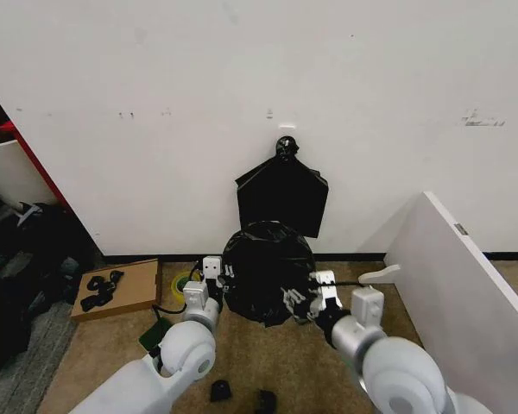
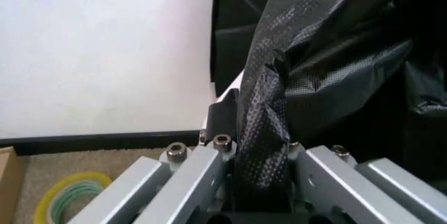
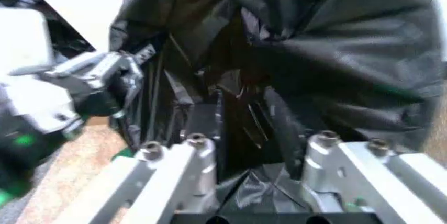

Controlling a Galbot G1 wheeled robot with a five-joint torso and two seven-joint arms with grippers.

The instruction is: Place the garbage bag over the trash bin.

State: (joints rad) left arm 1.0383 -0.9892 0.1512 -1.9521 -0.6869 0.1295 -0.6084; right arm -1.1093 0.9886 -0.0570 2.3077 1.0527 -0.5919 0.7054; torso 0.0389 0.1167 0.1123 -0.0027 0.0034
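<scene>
You had the garbage bag draped over the trash bin by the wall, dead ahead between both arms; left gripper clamped its film and right gripper was still closing on the opposite side

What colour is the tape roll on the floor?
Yellow outside, green inside: the tape roll shows best in the left wrist view.

Garbage bag on floor, centre, against far wall. Flat knotted bundle behind it, on wall. Left gripper at bag's left edge, right gripper at near-right edge. Cardboard box far left; tape roll between box and bag. Board right.
</scene>
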